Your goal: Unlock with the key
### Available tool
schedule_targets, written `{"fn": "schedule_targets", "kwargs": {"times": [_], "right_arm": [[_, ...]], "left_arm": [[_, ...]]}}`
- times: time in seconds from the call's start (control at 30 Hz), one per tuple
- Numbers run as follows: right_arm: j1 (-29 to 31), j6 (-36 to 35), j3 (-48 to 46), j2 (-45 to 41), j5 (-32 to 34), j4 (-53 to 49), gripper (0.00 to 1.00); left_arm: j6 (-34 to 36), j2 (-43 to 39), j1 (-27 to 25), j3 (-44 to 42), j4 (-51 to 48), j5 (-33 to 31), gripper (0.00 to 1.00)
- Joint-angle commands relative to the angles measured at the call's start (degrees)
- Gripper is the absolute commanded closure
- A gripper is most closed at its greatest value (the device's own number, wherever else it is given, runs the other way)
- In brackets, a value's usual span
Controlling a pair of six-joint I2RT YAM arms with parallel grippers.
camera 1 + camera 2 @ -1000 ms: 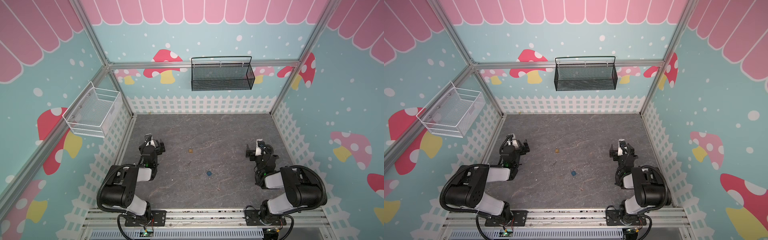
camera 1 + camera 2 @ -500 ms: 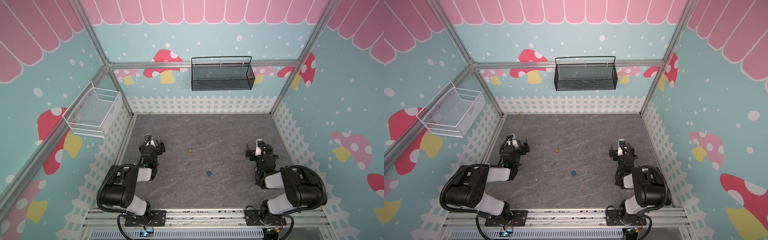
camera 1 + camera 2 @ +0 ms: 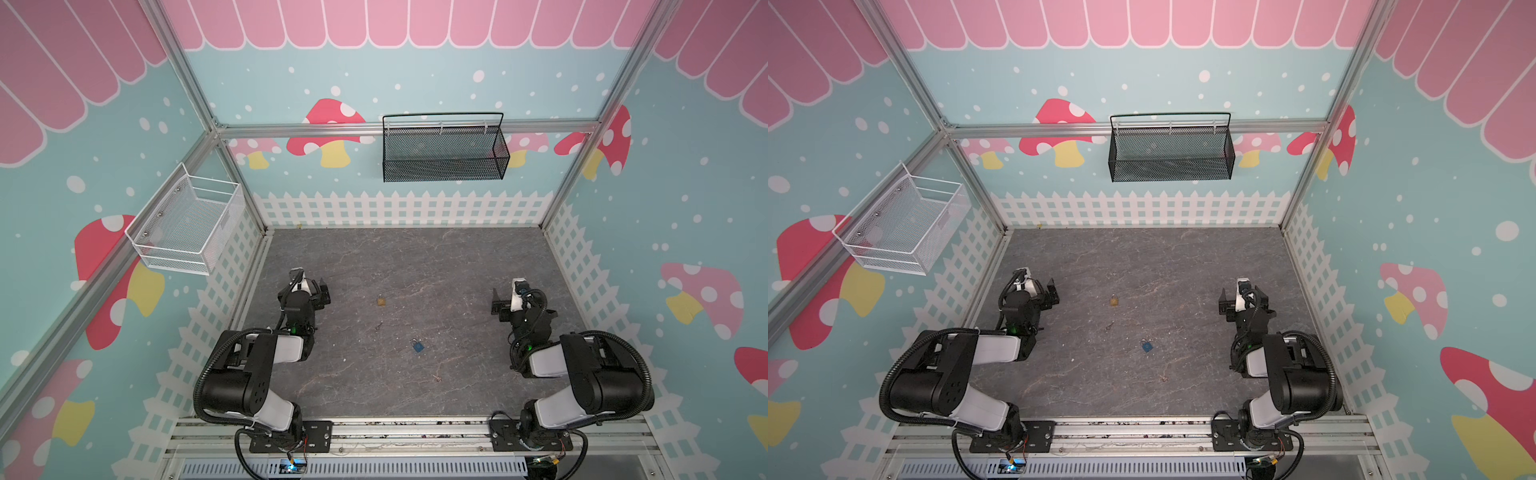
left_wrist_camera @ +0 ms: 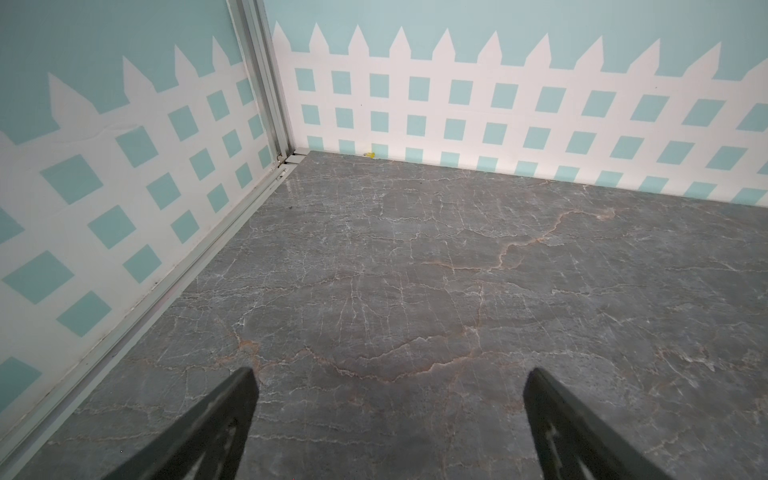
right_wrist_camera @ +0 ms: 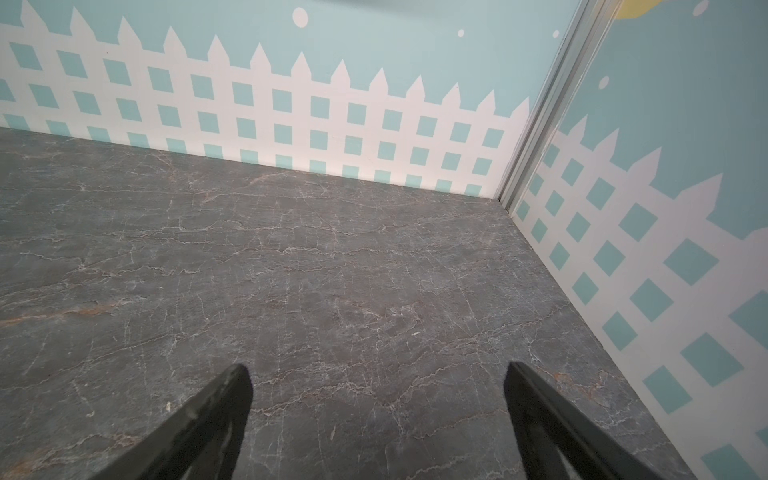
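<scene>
Nothing has moved in the last second. Both arms are just as they were, so the job has not really begun. Nobody has picked up the key yet.

Both arms are folded low and tucked in, and their grippers reach out flat over the grey floor (image 3: 415, 257). The left gripper (image 3: 323, 294) is wide open and holds nothing. The right gripper (image 3: 497, 304) is wide open and empty too. Their own cameras see only bare floor between the tips.

Between the two grippers, and a little behind their tips, lies the blue padlock (image 3: 417, 345). The key (image 3: 378, 326) looks like a tiny dark sliver on the floor. It is nearer the left gripper than the right one, and it touches neither lock. Just past it sits the brass padlock (image 3: 381, 301), about level with the grippers.
</scene>
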Motion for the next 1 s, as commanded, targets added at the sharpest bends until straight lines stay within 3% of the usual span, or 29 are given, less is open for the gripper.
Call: {"fn": "schedule_targets", "kwargs": {"times": [0.0,0.53,0.77,0.87,0.97], "right_arm": [[0.1,-1.1,0.7,-0.1,-0.2,1.0,0.02],[0.1,-1.2,0.5,-0.3,-0.5,1.1,0.02],[0.1,-1.1,1.3,-3.0,-0.8,-2.3,0.02],[0.1,-0.8,2.4,-5.9,-0.6,-6.8,0.02],[0.1,2.1,5.9,-9.6,1.9,-17.5,0.02]], "left_arm": [[1.5,0.3,0.1,-0.2,1.2,0.7,0.00],[1.3,0.0,0.1,-0.5,1.6,0.2,0.00],[1.7,-4.1,0.1,-1.5,0.0,1.2,0.00],[1.8,-8.7,0.1,-2.0,-3.5,1.8,0.00],[1.0,-14.8,0.1,-1.6,-10.3,3.8,0.00]]}}
